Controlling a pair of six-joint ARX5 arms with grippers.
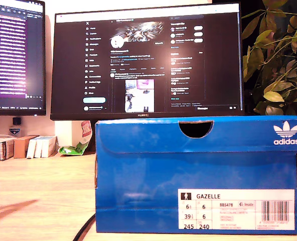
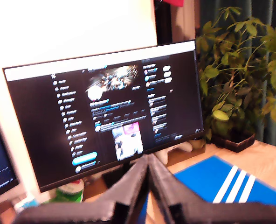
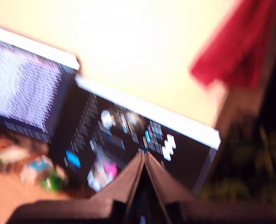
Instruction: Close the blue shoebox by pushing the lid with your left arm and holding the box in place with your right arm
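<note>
My first tool (image 2: 146,161) is pinched tight, holding nothing, above the blue lid (image 2: 222,182), which lies just below and ahead. My second tool (image 3: 143,158) is pinched tight too, empty. The shoebox (image 1: 198,175) sits on the counter (image 1: 38,191), lid looking down already.

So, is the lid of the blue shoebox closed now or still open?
Closed. In the exterior view the lid sits flat on the blue shoebox, its front flap down over the box wall, with no gap showing.

Shoebox (image 1: 198,175) fills exterior view's right; bare surface (image 1: 38,196) open on its left. Monitor (image 1: 148,60) and plant (image 1: 279,60) block behind.
</note>
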